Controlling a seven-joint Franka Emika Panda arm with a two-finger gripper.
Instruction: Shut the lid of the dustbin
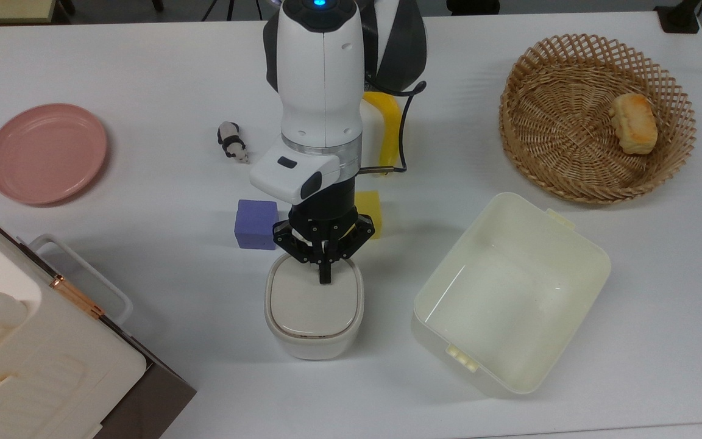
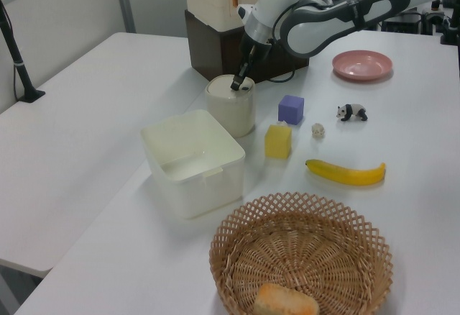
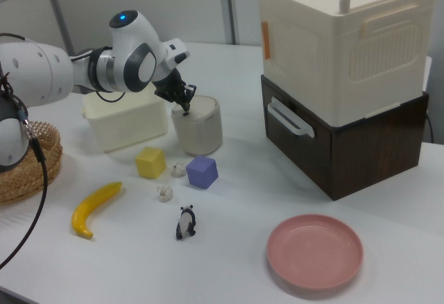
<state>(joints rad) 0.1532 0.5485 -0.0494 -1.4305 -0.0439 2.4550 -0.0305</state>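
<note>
The small off-white dustbin (image 1: 313, 341) stands near the table's middle, also seen in the left view (image 2: 231, 113) and the right view (image 3: 198, 130). Its beige-grey lid (image 1: 308, 302) lies flat on the bin's top. My gripper (image 1: 325, 277) points down with its fingers shut together, the tip resting on the lid close to its far edge in the top view. The left view shows the gripper (image 2: 236, 83) touching the lid (image 2: 226, 87) from above. In the right view the gripper (image 3: 186, 108) meets the bin's top at the right view's left.
A purple cube (image 1: 256, 224) and a yellow cube (image 1: 368, 210) sit just behind the bin. A cream tub (image 1: 561, 244) stands at the top view's right, with a wicker basket (image 1: 570, 158) holding bread (image 1: 632, 123) beyond. There is also a banana (image 2: 345, 172), a pink plate (image 1: 46, 152), a panda toy (image 1: 231, 141) and a big appliance (image 1: 22, 360).
</note>
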